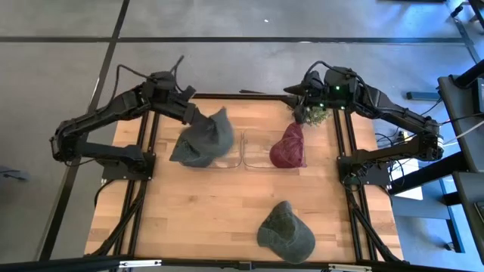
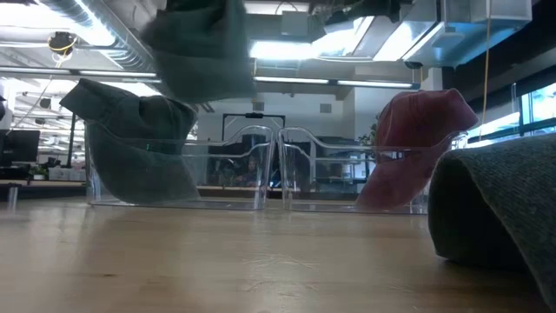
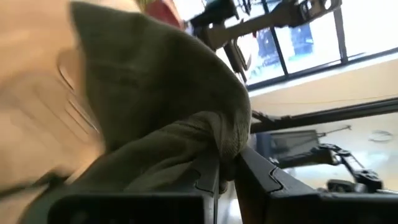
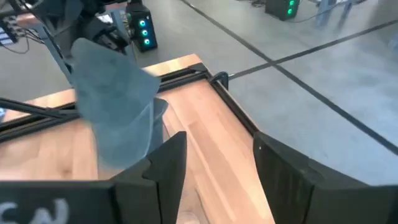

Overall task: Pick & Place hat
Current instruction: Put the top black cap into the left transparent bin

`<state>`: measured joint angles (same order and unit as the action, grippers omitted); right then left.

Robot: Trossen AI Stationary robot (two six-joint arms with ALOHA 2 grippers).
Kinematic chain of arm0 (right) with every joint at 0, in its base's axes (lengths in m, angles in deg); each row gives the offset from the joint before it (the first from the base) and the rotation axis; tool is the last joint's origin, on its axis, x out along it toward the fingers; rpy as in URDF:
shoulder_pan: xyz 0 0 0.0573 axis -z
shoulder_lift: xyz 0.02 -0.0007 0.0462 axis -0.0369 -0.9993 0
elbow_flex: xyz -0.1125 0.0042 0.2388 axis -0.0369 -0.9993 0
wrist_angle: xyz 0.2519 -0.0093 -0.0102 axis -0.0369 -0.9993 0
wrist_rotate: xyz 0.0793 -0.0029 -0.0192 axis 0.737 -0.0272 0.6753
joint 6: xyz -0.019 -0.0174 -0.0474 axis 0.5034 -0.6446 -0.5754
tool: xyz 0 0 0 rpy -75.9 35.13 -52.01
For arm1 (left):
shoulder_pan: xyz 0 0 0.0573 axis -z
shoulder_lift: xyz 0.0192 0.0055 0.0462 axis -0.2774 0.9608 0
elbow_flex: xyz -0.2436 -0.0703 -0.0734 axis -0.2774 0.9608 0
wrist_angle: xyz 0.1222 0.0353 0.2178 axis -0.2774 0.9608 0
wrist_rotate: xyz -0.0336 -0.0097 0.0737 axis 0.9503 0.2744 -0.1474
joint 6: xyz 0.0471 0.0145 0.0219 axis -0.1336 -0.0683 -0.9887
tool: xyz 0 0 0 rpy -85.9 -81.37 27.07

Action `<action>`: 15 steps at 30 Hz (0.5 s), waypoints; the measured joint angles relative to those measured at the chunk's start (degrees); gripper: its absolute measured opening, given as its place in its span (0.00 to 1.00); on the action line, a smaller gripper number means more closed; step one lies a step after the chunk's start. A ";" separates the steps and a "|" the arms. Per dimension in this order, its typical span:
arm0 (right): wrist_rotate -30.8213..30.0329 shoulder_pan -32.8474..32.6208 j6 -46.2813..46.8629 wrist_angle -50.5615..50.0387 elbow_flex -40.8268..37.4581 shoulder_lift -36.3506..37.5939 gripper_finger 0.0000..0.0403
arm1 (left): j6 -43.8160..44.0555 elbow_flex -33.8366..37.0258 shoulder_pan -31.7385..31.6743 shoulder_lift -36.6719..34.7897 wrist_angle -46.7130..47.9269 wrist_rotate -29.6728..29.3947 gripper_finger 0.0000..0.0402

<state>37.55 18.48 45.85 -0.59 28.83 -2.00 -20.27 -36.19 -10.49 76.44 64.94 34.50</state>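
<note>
My left gripper (image 3: 227, 177) was clenched on a fold of the grey hat (image 1: 215, 130), holding it above the left bin (image 2: 178, 169), where another grey hat (image 1: 190, 151) already lay. Right gripper (image 4: 214, 162) hung released near the table's far edge, by the red hat (image 1: 289, 147) in the right bin (image 2: 347, 174). To do this well, I judged: centre the hat over the bin, lower until cloth slackens, then release.

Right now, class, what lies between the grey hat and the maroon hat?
In the high view, only the adjoining walls of two clear bins lie between the grey hat and maroon hat.
</note>
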 joint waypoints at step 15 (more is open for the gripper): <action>-0.26 0.62 -4.44 -3.29 -0.04 -3.26 0.46 | 8.54 -0.03 4.73 3.06 1.79 -5.16 0.06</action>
<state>37.29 19.10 41.41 -3.87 28.79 -5.26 -11.72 -36.22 -5.76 79.50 66.73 29.34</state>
